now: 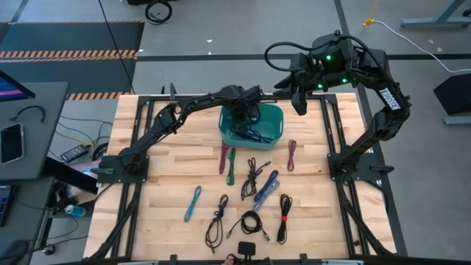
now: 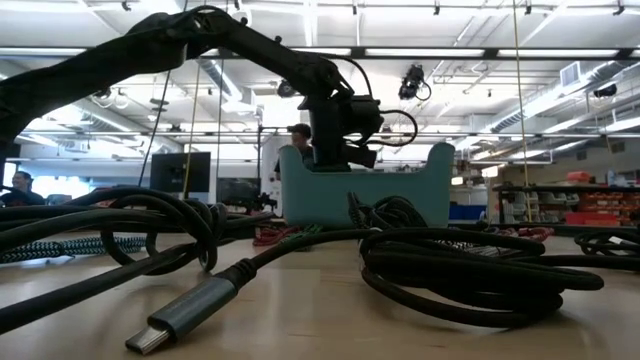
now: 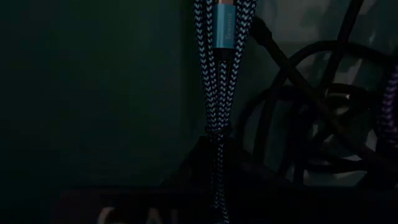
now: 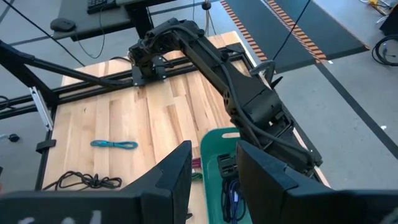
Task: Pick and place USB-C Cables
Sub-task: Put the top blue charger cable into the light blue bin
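High view: left end effector (image 1: 249, 118) lowered inside teal bin (image 1: 276, 118), positioned for cable drop. Remaining USB-C cables (image 1: 250, 177) spread on counter (image 1: 162, 177). Right end effector (image 1: 300, 99) parked beside bin.

Left wrist view: blue braided cable (image 3: 217, 81) hangs pinched in left end effector above cables in bin.

Right wrist view: fingers (image 4: 177, 171) narrowly parted, empty.

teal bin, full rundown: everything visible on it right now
The teal bin is a rectangular tub that looks like plastic, with rounded corners and an open top. It sits upright on the wooden table, at the far middle edge. Several cables lie inside, including a blue braided cable and dark ones. The left claw reaches down into it from above; its fingers are pinched on the blue braided cable. The low view shows a plain side wall with raised ends. The right claw hovers open nearby.
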You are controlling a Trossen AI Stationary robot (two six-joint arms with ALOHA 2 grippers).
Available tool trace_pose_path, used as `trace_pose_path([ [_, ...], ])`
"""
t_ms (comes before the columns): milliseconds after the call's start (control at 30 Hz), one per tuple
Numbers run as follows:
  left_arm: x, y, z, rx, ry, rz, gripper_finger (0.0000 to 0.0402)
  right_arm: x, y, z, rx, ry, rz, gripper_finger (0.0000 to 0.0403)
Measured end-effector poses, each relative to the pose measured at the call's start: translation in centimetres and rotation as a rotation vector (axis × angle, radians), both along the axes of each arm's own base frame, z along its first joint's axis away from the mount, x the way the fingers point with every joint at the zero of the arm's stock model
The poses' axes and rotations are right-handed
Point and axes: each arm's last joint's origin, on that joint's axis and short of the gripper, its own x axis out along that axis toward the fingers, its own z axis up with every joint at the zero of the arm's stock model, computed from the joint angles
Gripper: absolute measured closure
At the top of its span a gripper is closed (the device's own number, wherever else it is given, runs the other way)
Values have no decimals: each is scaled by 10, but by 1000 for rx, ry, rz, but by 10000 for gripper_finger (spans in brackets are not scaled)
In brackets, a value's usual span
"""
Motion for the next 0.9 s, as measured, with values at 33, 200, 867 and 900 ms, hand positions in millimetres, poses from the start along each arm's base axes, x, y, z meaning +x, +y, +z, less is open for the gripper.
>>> trace_pose_path([
  [33, 1, -2, 0, 8, 4, -2, 383, 0, 0, 0, -1, 0, 1, 271],
  [200, 4, -9, 0, 41, 19, -12, 360, 0, 0, 0, -4, 1, 3, 271],
  [867, -26, -27, 141, 151, -254, 239, 238, -1, 0, -2, 0, 21, 2, 271],
  [900, -34, -30, 152, 142, -259, 277, 238, -1, 0, -2, 2, 27, 3, 271],
])
